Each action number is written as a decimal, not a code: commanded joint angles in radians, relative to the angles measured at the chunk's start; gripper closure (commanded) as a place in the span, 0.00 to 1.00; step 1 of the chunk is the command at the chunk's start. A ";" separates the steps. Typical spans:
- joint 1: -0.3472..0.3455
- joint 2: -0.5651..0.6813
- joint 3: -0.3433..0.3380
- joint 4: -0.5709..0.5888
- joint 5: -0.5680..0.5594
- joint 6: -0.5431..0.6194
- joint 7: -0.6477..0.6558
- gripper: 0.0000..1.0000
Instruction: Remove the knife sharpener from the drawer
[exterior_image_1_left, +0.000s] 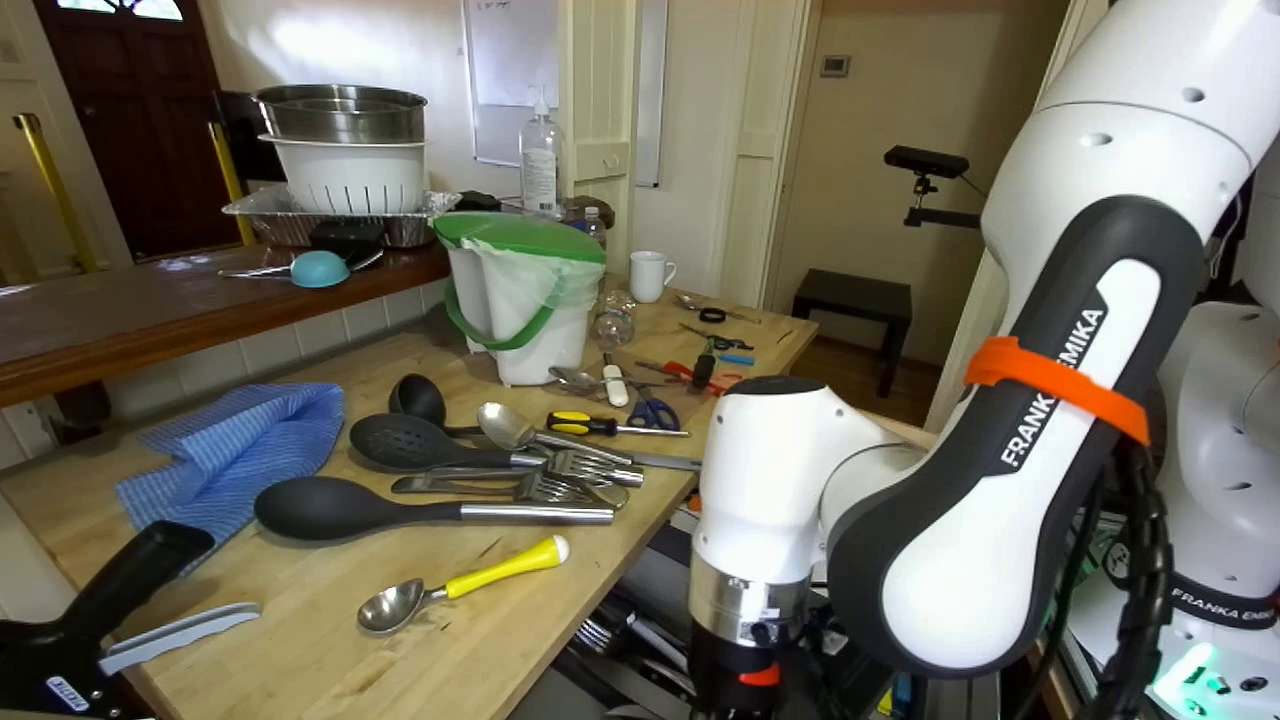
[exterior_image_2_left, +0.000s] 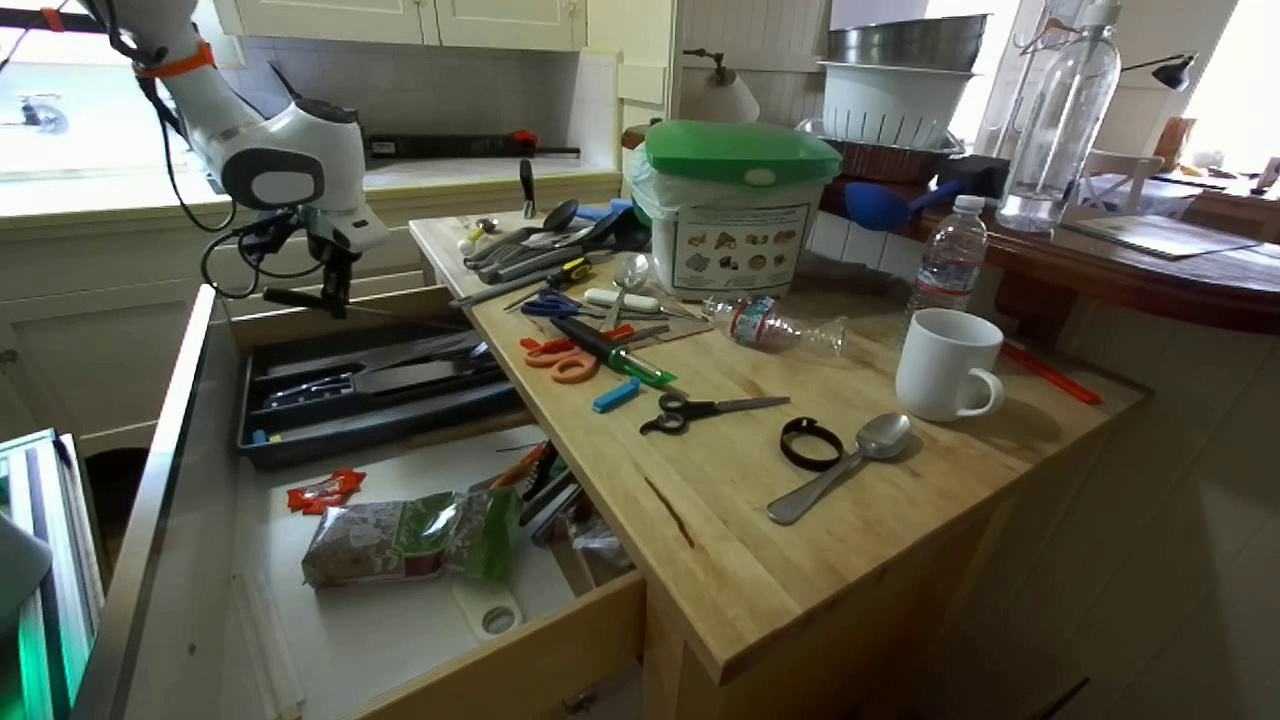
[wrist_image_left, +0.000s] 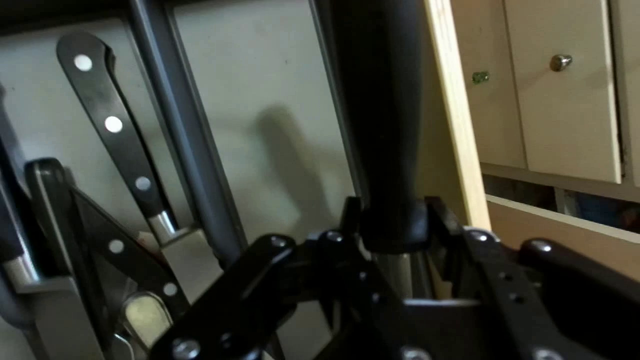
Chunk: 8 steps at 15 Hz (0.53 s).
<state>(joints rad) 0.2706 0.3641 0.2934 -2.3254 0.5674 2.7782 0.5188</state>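
Probably the lift-out step, not yet finished. Wrist view, left to right: steel knives with black riveted handles (wrist_image_left: 120, 135) in a slot; a slim dark plastic divider (wrist_image_left: 189, 130); a pale grey compartment floor (wrist_image_left: 250, 65) bearing a shadow; then the knife sharpener (wrist_image_left: 387, 125), black round handle, silvery metal rod, gripped by the black hand (wrist_image_left: 395, 222) with a finger tight on either side of the handle's rod end; last, the pale wooden-sided drawer (wrist_image_left: 458, 115), its wall just beside the handle, contact unclear. Shadow sits off from the handle, so I judge it held above that floor; cannot tell whether it clears the rim.

Risks, same order. Left: rod tip out of sight here; a tilted lift could drag it over the knives or snag the divider. Middle: short hold near one end of a smooth handle; a quick swing might make it pivot or slip. Right: sideways travel too low would knock the drawer wall.

Pose: in an exterior view the white arm (exterior_image_2_left: 318, 150) reaches in from upper left, wrist bent, hand pointing down at the drawer's far end, sharpener handle near level, jutting left. Farther right, the pale wooden counter (exterior_image_2_left: 720, 455); its edge could catch the rod if crossed low.
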 joint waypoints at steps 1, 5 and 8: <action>-0.179 -0.171 0.192 -0.175 0.279 0.018 -0.175 0.90; -0.227 -0.390 0.277 -0.317 0.598 0.064 -0.332 0.90; -0.194 -0.551 0.285 -0.410 0.741 0.148 -0.362 0.90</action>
<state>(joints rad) 0.0540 0.0113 0.5522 -2.6158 1.1725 2.8668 0.1805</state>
